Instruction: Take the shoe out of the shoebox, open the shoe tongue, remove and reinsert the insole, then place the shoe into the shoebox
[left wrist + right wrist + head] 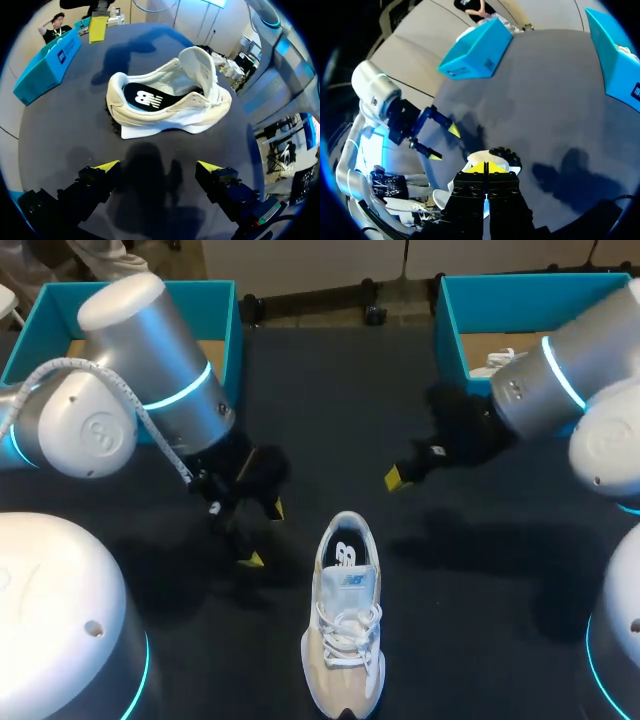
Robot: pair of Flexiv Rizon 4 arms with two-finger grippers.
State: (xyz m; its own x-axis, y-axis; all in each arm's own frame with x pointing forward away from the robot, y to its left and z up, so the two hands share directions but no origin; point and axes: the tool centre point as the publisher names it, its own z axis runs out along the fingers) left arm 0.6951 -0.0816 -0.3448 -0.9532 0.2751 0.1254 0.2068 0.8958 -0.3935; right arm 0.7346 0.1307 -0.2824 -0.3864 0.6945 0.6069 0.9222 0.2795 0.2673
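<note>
A cream shoe [345, 640] lies on the dark table near its front edge, heel toward the far side. Its tongue [200, 65] stands raised, and the dark insole [145, 98] lies inside. My left gripper [263, 534] hangs open just left of the heel, and in its wrist view the left gripper [158, 167] has the shoe's side ahead of it, nothing between the fingers. My right gripper [395, 478] hovers shut and empty beyond the heel to the right. In its own view the right gripper [485, 168] hides most of the shoe [506, 156].
One teal shoebox [228, 315] stands at the far left behind my left arm. A second teal shoebox [452, 315] stands at the far right, with something white [500, 362] inside. Dark table [330, 410] lies between them.
</note>
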